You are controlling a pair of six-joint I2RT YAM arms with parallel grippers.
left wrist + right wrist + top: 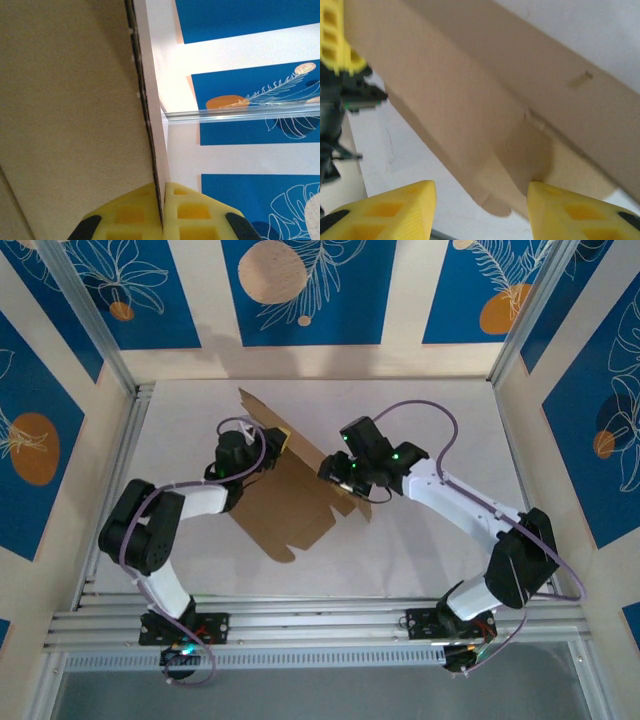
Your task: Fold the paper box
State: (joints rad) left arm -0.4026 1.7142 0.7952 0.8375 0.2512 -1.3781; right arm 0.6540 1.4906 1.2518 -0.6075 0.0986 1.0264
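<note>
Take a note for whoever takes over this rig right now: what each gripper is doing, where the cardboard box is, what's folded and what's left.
Left gripper: shut, pinching the thin edge of a panel of the paper box.
Right gripper: open, with its fingers on either side of a rounded flap on the box's right side; no grip yet.
Box: in the middle of the table, mostly a flat die-cut sheet, with the long far panel apparently tilted up.
Done: at most that one panel raised.
Left: stand up the other walls and tuck the flaps; no box shape yet.
</note>
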